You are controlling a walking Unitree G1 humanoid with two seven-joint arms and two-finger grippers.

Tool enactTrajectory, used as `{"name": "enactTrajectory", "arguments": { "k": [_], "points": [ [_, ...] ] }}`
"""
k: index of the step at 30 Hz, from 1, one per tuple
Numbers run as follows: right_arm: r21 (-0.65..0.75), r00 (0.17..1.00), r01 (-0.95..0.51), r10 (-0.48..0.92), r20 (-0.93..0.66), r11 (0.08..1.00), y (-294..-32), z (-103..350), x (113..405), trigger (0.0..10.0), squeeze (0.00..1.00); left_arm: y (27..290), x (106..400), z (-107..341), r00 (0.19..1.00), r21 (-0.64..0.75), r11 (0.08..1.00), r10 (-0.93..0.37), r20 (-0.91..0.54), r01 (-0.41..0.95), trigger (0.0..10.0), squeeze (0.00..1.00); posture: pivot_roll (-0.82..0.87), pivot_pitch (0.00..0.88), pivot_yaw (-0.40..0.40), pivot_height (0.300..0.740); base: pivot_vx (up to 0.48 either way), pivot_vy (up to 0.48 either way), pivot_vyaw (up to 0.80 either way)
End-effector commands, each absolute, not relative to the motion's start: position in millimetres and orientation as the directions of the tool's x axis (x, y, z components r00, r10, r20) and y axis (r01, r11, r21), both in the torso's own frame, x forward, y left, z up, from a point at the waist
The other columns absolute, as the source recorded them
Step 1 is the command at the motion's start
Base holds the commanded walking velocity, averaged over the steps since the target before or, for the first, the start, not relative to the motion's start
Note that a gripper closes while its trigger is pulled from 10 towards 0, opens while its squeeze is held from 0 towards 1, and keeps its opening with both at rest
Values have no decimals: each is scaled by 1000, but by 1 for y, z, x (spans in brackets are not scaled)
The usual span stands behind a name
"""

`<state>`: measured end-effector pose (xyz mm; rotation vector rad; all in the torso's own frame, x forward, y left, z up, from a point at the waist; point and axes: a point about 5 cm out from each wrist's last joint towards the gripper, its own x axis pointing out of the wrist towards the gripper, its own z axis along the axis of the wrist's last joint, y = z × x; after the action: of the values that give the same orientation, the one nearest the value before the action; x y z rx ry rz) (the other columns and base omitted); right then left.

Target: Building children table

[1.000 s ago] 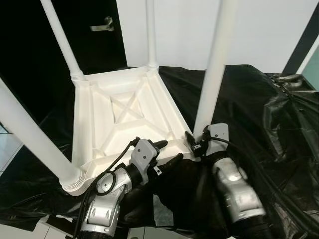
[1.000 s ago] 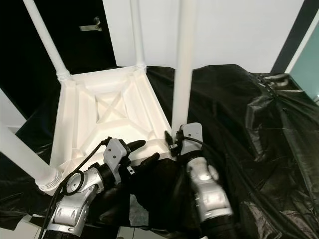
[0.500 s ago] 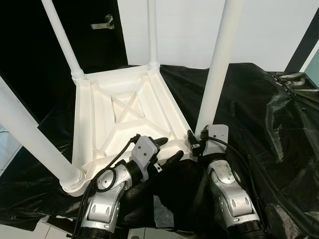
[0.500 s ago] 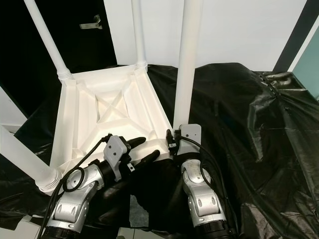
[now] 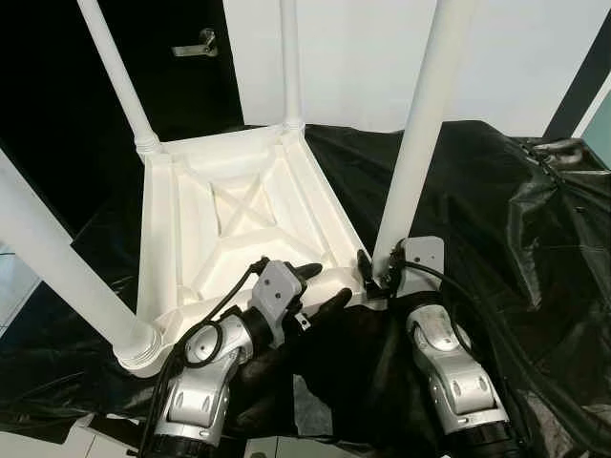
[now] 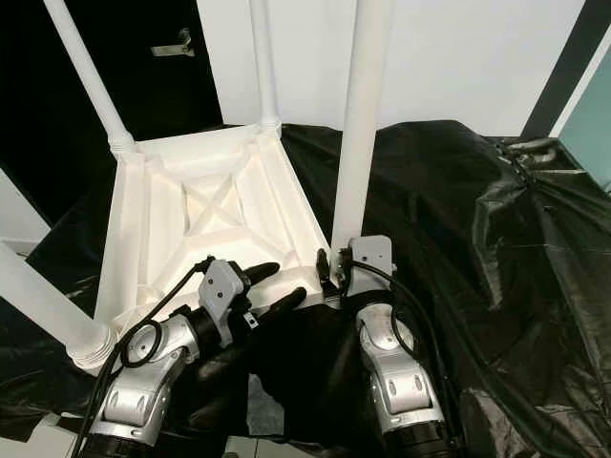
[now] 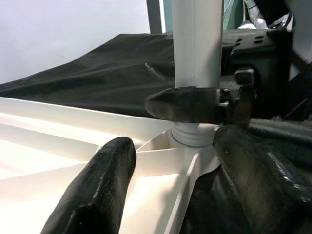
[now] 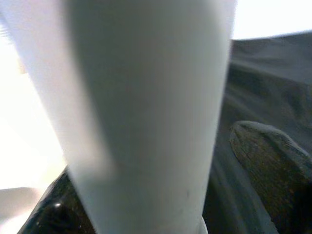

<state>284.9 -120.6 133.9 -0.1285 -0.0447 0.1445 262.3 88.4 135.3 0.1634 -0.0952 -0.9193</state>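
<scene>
A white children's table (image 5: 158, 239) lies upside down on a black plastic sheet (image 5: 496, 191), its legs pointing up. My right gripper (image 5: 374, 270) is open around the base of the near right leg (image 5: 420, 134), where it enters the corner socket. The right wrist view has this leg (image 8: 146, 97) close up between the two black fingers (image 8: 273, 161). My left gripper (image 5: 320, 289) is open and straddles the table's near rim beside that corner, one finger (image 7: 97, 185) on the inner side, the other over the sheet. One right finger (image 7: 185, 105) lies across the leg (image 7: 197, 44).
Three more legs stand up: near left (image 5: 57, 267), back left (image 5: 119, 76) and back (image 5: 289, 57). A dark door with a metal handle (image 5: 196, 43) and a white wall are behind. The crumpled sheet rises in folds at the right (image 5: 554, 200).
The near right leg has tilted to the right at its top while its base stayed in the socket. My right arm shifted slightly with it. The left gripper has kept its place.
</scene>
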Motion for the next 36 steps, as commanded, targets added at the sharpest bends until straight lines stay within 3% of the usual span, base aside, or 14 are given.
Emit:
{"name": "enactTrajectory", "arguments": {
  "k": [1, 4, 7, 8, 10, 11, 15, 22, 23, 25, 26, 35, 36],
  "points": [
    [-138, 971, -225, 233, 49, 965, -126, 136, 282, 10000, 1000, 92, 265, 133, 663, 167, 655, -749, 12, 737, 10000, 0, 49, 0, 15, 740, 0, 0, 0],
    [-153, 954, -283, 294, 57, 947, -129, 139, 282, 10000, 1000, 93, 265, 133, 662, 167, 654, -750, 11, 738, 10000, 0, 47, 0, 18, 740, 0, 0, 0],
    [-179, 894, -431, 445, 45, 884, -135, 142, 284, 10000, 1000, 93, 265, 133, 657, 168, 649, -753, 8, 742, 10000, 0, 43, 0, 25, 740, 0, 0, 0],
    [-199, 858, -499, 513, 23, 843, -138, 143, 286, 10000, 306, 93, 265, 133, 655, 169, 646, -756, 7, 744, 10000, 0, 41, 0, 33, 740, 0, 0, 0],
    [-199, 858, -499, 513, 23, 843, -138, 143, 286, 10000, 306, 93, 265, 133, 655, 169, 646, -756, 7, 744, 10000, 0, 41, 0, 33, 740, 0, 0, 0],
    [-234, 796, -591, 605, -15, 772, -143, 143, 292, 10000, 0, 93, 266, 134, 651, 171, 642, -759, 6, 747, 10000, 0, 42, 0, 38, 740, 0, 0, 0],
    [-248, 737, -665, 673, -64, 704, -143, 141, 302, 10000, 0, 94, 267, 134, 651, 174, 641, -759, 3, 747, 10000, 0, 44, 0, 41, 740, 0, 0, 0],
    [-256, 702, -701, 707, -88, 665, -140, 139, 306, 10000, 0, 93, 267, 135, 653, 173, 644, -757, 7, 745, 10000, 0, 53, 0, 36, 740, 0, 0, 0],
    [-254, 692, -712, 716, -93, 655, -139, 138, 307, 6706, 0, 93, 266, 135, 654, 173, 646, -756, 9, 744, 10000, 0, 64, 0, 30, 740, 0, 0, 0],
    [-254, 692, -712, 716, -93, 655, -139, 138, 307, 6706, 0, 93, 266, 135, 654, 173, 646, -756, 9, 744, 10000, 0, 64, 0, 30, 740, 0, 0, 0],
    [-248, 680, -724, 727, -100, 643, -139, 136, 307, 0, 0, 93, 265, 135, 657, 172, 648, -754, 10, 742, 10000, 0, 68, 0, 28, 740, 0, 0, 0],
    [-220, 701, -708, 707, -97, 671, -147, 128, 303, 0, 0, 94, 263, 135, 662, 165, 654, -749, 8, 738, 10000, 0, 56, 0, 32, 740, 0, 0, 0],
    [-209, 713, -696, 695, -88, 687, -147, 128, 303, 2039, 0, 94, 263, 135, 661, 165, 653, -751, 8, 739, 10000, 0, 56, 0, 32, 740, 0, 0, 0]
  ]
}}
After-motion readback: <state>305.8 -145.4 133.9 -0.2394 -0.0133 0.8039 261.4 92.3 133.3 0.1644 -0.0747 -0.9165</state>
